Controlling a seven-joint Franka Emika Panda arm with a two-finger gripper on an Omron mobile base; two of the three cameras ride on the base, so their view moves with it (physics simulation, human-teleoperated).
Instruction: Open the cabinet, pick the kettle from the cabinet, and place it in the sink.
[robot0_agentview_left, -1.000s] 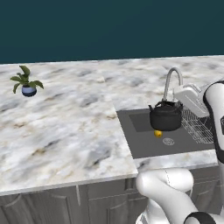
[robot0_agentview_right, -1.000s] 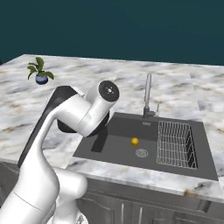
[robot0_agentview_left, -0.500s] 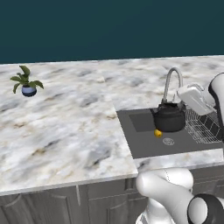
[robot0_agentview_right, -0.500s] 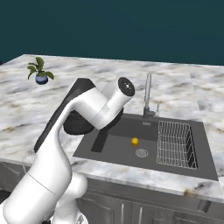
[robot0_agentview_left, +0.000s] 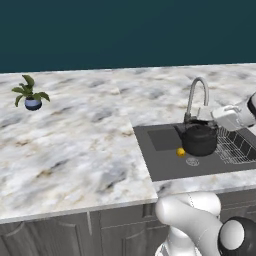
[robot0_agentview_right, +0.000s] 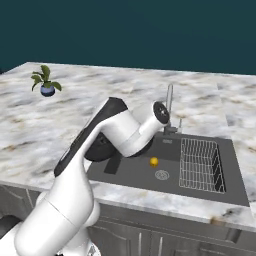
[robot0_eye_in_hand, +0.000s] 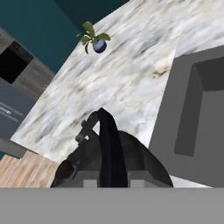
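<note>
**Holding the kettle low over the sink**

Gripping the arched handle from the side, the gripper (robot0_eye_in_hand: 112, 177) has its jaws closed on the kettle (robot0_agentview_left: 199, 140); in the hand view the black handle runs straight up between the two finger tips, with the round black body spread below it.

Nearest the base, the front edge of the marble counter (robot0_agentview_left: 75, 150) runs across the left base view, with low grey doors (robot0_agentview_left: 65, 235) under it. Past that edge lies the sink (robot0_agentview_left: 160, 160). The kettle sits inside the basin's outline, near its middle, just in front of the faucet (robot0_agentview_left: 195, 97). Whether its base touches the basin floor I cannot tell from these views. A small yellow object (robot0_agentview_left: 180, 152) lies on the floor just left of the kettle, beside the drain (robot0_agentview_left: 192, 161). A wire rack (robot0_agentview_left: 235, 145) fills the right part of the basin, close to the kettle's right side. The basin's left part is bare floor.

In the right base view the arm's elbow stands over the sink's left edge and hides the kettle.

Farther back, a small potted plant (robot0_agentview_left: 31, 93) stands well apart on the counter's far left.

Compared with a second ago, the kettle has come down and sits lower in the basin; the arm has swung further right.
</note>
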